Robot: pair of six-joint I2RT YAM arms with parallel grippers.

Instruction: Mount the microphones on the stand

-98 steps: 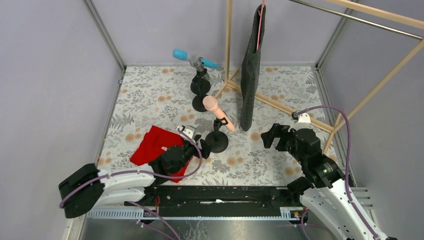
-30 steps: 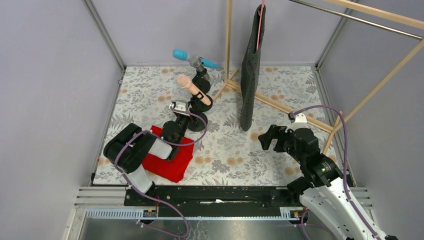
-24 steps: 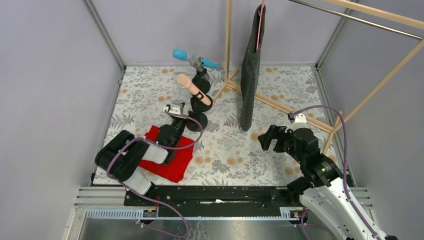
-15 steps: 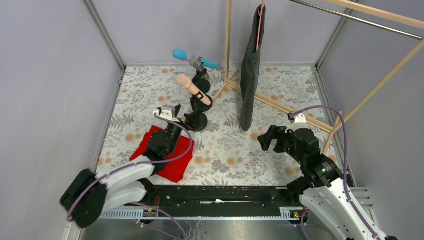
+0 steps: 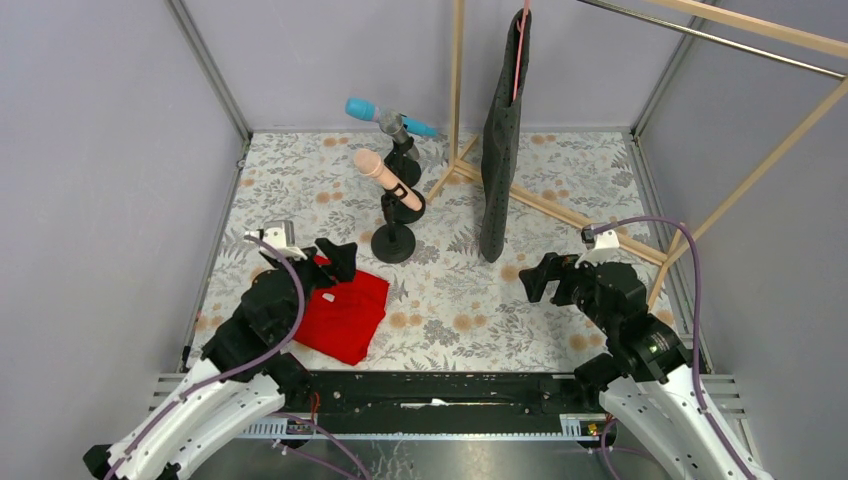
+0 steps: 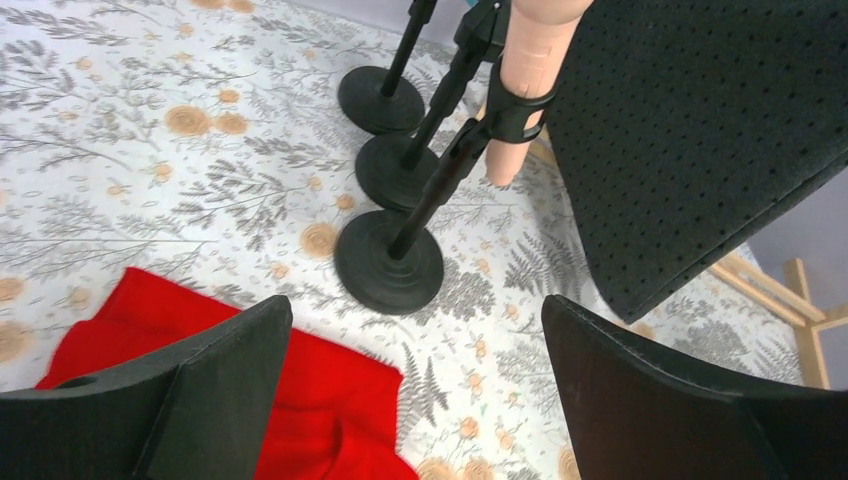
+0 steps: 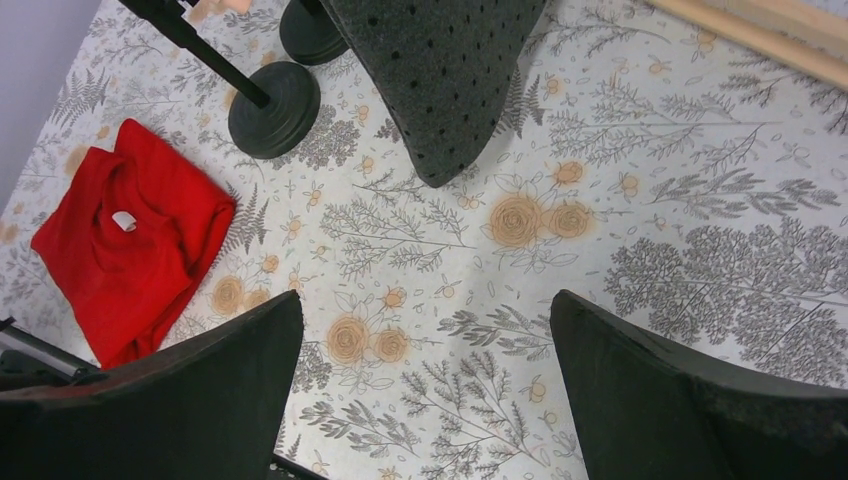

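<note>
Your left gripper (image 5: 332, 262) hangs wide open above the red cloth (image 5: 350, 315), holding nothing. Your right gripper (image 5: 540, 278) is spread wide too, and empty. The pink microphone (image 5: 385, 180) sits clipped in the nearest stand (image 5: 393, 243). The blue microphone (image 5: 372, 112) rests on the rear stand (image 5: 403, 155).

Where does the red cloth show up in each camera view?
Top external: red cloth lower left of centre.
Left wrist: red cloth along the bottom left.
Right wrist: red cloth at the left edge.
Shared landmark: round black stand base, near the cloth.
</note>
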